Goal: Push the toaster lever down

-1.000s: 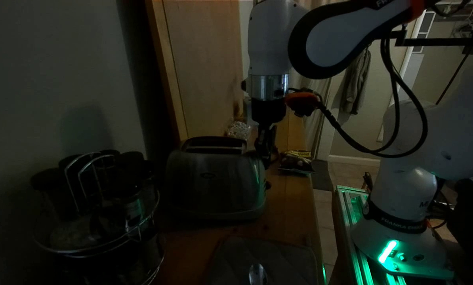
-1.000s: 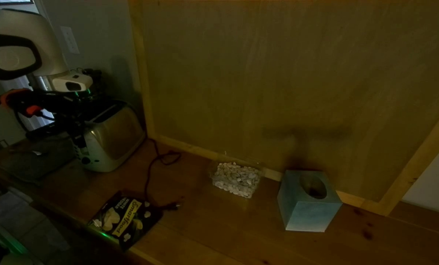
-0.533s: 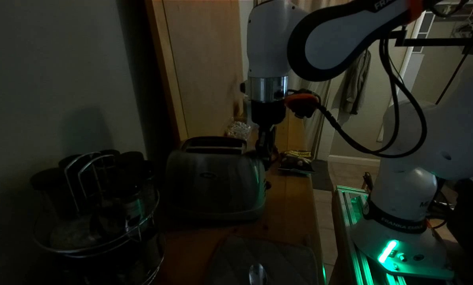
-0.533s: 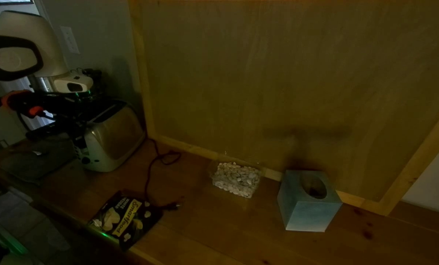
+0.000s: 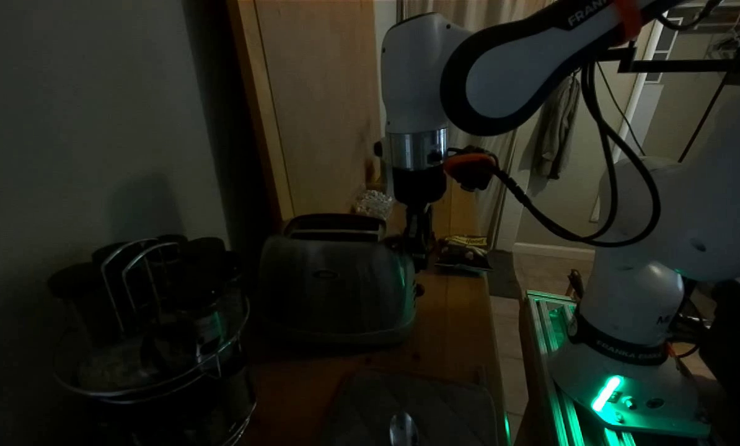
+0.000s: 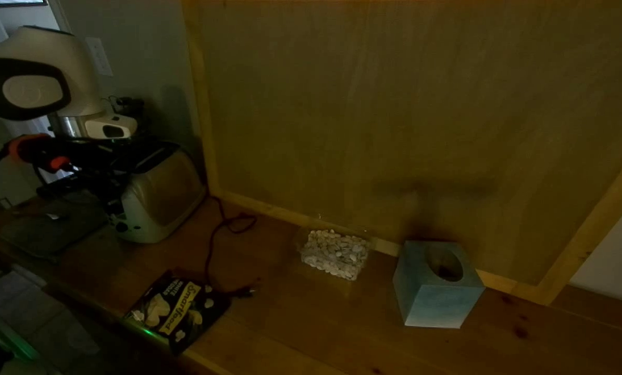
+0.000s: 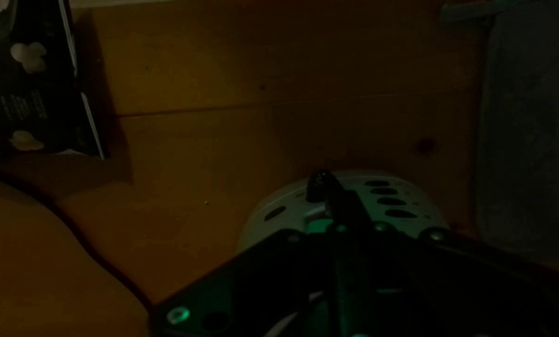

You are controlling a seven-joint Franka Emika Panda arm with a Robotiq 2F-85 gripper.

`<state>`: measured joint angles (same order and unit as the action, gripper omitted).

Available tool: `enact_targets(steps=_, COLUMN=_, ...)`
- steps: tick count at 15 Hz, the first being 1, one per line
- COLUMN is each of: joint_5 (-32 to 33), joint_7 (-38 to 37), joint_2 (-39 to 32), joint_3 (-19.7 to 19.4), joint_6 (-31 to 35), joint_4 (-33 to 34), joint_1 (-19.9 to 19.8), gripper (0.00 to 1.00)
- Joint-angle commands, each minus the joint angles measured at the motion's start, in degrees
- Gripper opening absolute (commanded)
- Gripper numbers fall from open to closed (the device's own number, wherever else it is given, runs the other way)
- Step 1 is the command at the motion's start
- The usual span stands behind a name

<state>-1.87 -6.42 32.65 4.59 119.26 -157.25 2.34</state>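
On the snack bag [image 6: 178, 311], showing "Smartfood" and "WHITE" in an exterior view and "CHEDDA" in the wrist view. On the robot base band [image 5: 629, 351], displaying "FRANKA EMIKA", and on the upper arm link [image 5: 519, 77], "FRANK".

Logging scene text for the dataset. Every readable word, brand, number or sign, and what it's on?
"Smartfood": snack bag
"WHITE CHEDDAR", partly blurred: same bag
"FRANK", end hidden: arm link
"FRANKA EMIKA", dim: band on robot base
"M", dim: housing above that band
Too small or blurred: the bag's fine print; badge on the toaster; marks beside its buttons.
No readable numbers.
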Motion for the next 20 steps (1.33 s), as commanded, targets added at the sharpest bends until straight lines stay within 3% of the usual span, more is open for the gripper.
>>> enact_targets(steps=1, joint_5=-0.07, joint_7=1.04, joint_2=-2.97, joint_3=-0.77, joint_6=1.5, joint_4=0.07, joint_1=-0.07, gripper=0.01)
enact_targets(steps=9, joint_5=0.39, joint_7=0.39, joint_2=-0.5, joint_3=0.07, joint_6=-0.36, joint_4=0.08, joint_1=0.29, gripper=0.02)
enact_targets(steps=16, joint_5=1.32, joint_7=-1.75, joint_2=6.32, joint_3=2.65, joint_6=-8.16, joint_4=0.2, joint_1=0.84, gripper=0.05)
enact_targets(steps=17, joint_5=1.07, joint_7=-1.67, joint_2=7.22, joint_3=2.7, joint_6=-9.53, joint_4=0.21, joint_1=0.98, gripper=0.3)
enact_targets(steps=20, joint_5=1.27, joint_7=-2.13, joint_2=9.75, joint_3=3.26, joint_6=-12.41, joint_4=-0.03, joint_1=0.98, gripper=0.4)
